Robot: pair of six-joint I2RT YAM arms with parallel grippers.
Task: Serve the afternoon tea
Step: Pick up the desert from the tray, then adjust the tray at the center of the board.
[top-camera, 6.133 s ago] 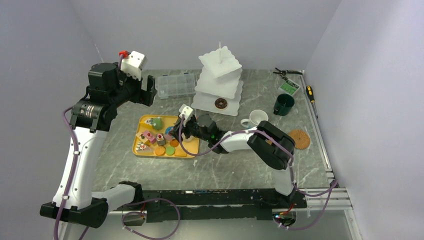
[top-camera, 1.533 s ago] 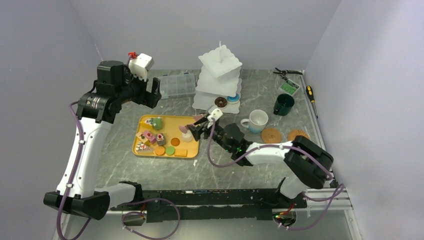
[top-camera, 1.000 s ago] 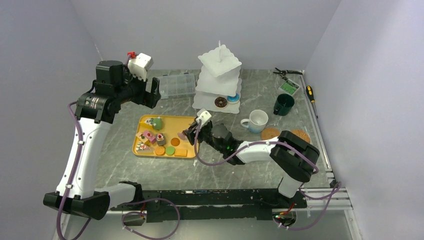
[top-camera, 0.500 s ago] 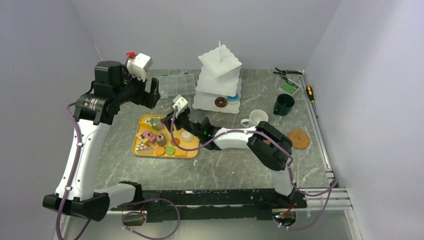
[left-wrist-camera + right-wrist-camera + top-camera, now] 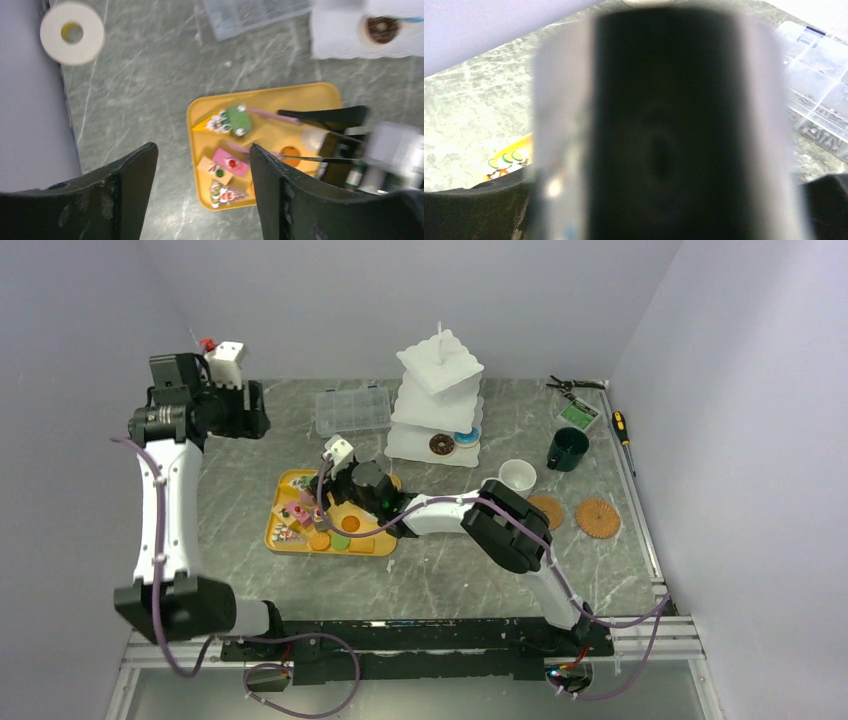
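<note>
Grey stone table, pale walls all round.

From the top view, the left gripper [image 5: 250,412] is up high at the far left. It has swung out that way in the last half second. The right gripper [image 5: 322,503] has slid across to the left side of the yellow tray [image 5: 392,540], where the toy cakes sit. The white stand [image 5: 440,370] has a brown donut [image 5: 441,445] and a blue donut [image 5: 467,436] on its bottom plate. The blue one was not there six seconds ago. So two treats are served, and many more wait on the tray. The white mug [image 5: 518,476] and the green mug [image 5: 567,448] are not on the cork coasters [image 5: 598,518] yet.

From the left wrist view, the left gripper [image 5: 202,200] is spread wide with nothing in it. Down below, the right gripper holds the pink tongs [image 5: 270,114]. Their tips are apart, between the green cake [image 5: 236,120] and the pink cake [image 5: 231,162].

From the right wrist view, something dark and blurry fills the middle. Maybe it is the tongs.
</note>
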